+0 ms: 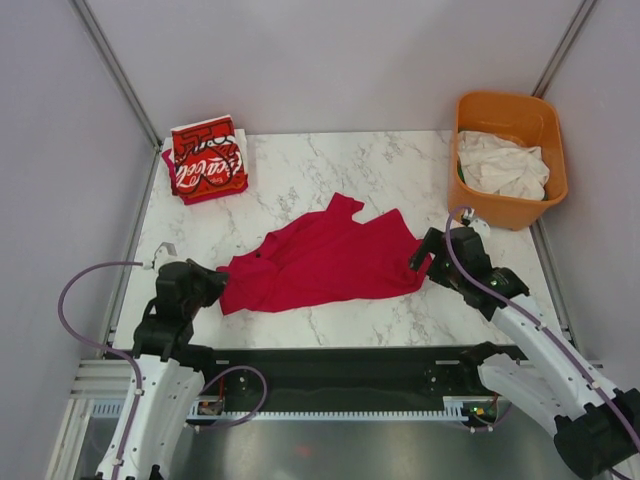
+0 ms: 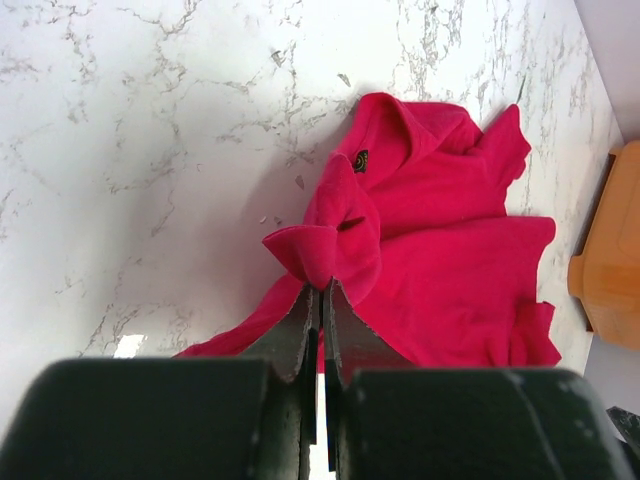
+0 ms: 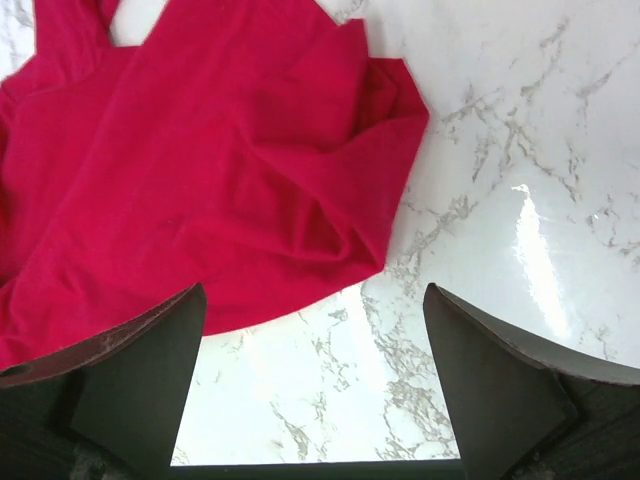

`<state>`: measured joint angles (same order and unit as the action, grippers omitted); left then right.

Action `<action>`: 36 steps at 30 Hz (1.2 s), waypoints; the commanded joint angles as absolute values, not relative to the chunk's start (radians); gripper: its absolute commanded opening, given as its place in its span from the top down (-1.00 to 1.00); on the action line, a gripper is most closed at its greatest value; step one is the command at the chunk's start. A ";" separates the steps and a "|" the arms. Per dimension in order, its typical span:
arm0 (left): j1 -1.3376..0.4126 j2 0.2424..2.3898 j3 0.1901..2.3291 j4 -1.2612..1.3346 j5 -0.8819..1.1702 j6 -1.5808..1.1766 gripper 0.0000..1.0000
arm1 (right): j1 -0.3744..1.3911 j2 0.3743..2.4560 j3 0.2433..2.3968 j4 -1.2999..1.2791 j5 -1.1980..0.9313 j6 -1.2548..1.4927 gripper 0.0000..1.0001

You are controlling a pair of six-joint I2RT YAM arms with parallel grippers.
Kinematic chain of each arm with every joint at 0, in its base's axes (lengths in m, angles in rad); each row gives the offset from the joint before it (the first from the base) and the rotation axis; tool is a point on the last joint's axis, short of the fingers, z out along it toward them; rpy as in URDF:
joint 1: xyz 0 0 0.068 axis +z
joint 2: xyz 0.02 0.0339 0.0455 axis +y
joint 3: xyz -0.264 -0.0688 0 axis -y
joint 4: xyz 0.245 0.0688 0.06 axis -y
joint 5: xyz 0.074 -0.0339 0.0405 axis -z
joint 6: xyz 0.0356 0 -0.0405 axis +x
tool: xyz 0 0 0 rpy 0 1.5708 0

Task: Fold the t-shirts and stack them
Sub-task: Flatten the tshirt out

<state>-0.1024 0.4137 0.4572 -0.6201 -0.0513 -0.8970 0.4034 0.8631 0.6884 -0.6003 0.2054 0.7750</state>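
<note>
Marble table (image 1: 330, 160) holds a crumpled red shirt (image 1: 320, 262) at its middle. The left gripper (image 1: 216, 285) is pinched together on the shirt's left edge; over the right edge the right gripper (image 1: 422, 256) hangs with fingers wide apart. A folded Coca-Cola shirt (image 1: 208, 160) lies far left; off-white shirts (image 1: 500, 165) fill the orange tub (image 1: 545, 195) far right

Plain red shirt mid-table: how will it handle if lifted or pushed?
Likely floppy: the crimson t-shirt lies in soft folds, so it should sag from one grip. Probably light: thin cloth bunches at the left fingers. Pushed on the marble table, it would likely wrinkle rather than slide.
</note>
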 commanded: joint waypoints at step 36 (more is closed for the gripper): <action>-0.104 0.414 0.521 -0.600 -0.098 -0.822 0.95 | 0.491 1.657 1.111 -0.446 0.371 0.476 1.00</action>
<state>-0.1024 0.4141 0.4606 -0.6231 -0.0605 -0.8803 0.4889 1.7462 1.0672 -0.4259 0.3107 0.4950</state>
